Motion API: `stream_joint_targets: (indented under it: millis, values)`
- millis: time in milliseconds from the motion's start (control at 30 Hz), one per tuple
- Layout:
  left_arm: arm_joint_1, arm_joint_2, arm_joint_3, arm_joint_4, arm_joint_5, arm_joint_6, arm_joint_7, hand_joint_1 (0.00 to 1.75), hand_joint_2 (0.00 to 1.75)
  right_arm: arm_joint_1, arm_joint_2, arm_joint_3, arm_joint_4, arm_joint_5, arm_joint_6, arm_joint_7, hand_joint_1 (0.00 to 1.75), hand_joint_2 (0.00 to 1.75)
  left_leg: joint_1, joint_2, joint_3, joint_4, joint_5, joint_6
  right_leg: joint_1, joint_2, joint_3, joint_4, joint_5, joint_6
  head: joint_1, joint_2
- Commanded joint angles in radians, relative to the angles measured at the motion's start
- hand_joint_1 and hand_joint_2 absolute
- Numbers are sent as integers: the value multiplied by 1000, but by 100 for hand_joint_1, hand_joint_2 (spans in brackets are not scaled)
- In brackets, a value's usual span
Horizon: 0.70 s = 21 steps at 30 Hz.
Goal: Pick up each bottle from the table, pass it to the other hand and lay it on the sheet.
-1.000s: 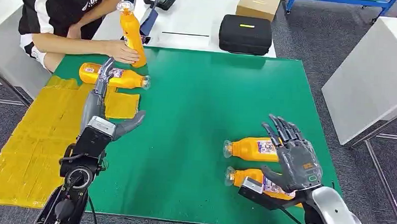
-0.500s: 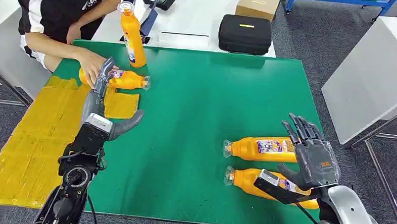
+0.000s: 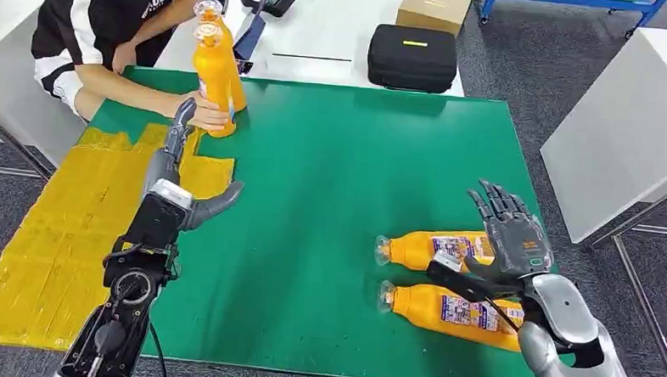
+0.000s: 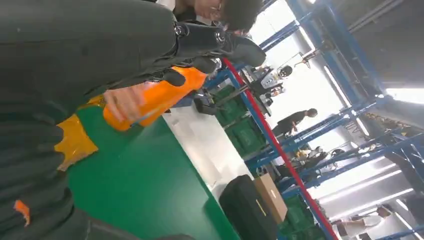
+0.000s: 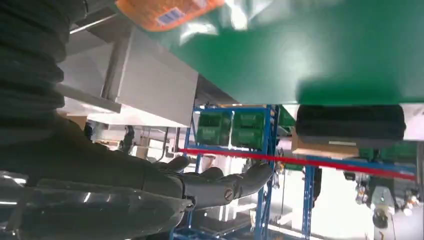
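Head view: right hand (image 3: 513, 240) empty, fingers spread, hovering just over the far bottle (image 3: 434, 247) of two lying side by side on the green table (image 3: 340, 163); near bottle (image 3: 452, 313) close below the wrist. Left hand (image 3: 171, 169) stretched flat over the yellow sheet (image 3: 74, 220), holding nothing, fingers apart, tips close to a bottle (image 3: 209, 81) stood up by a person's hand (image 3: 204, 113); a further upright bottle (image 3: 209, 13) behind.

Left wrist view: dark fingers (image 4: 220, 42) open, orange bottle (image 4: 150, 97) beyond them in the person's grasp.

Right wrist view: fingers (image 5: 220, 182) spread in the air, a bottle's label (image 5: 170, 12) at the frame edge.

Judged: pick-up step beginning. Next needed: lower the right hand, close around the far bottle, lift, carry across to the waiting left hand.
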Motion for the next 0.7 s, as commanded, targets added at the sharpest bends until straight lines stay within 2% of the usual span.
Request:
stream_joint_targets:
  millis: [33,300,500,700]
  values:
    - [-40,6,12,75,1,-2,2,0,175,-67,37,39,137,-2,4,-4,0,175,1,1,7,0,-3,0,1,2,7,-1,-2,-6,0,0]
    - [-40,6,12,75,1,-2,2,0,175,-67,37,39,137,-2,4,-4,0,175,1,1,5,0,-2,0,1,2,4,-1,-1,-5,0,0]
    - [-40,21,3,81,18,3,7,0,175,-104,59,78,226,-9,17,-8,0,175,1,2,6,-1,-2,0,1,3,5,-1,-1,-5,0,0]
    - [-42,19,-2,99,45,-2,9,0,175,-111,72,48,282,-25,18,-4,0,175,1,1,6,-1,-2,0,1,2,6,-1,-1,-6,0,0]
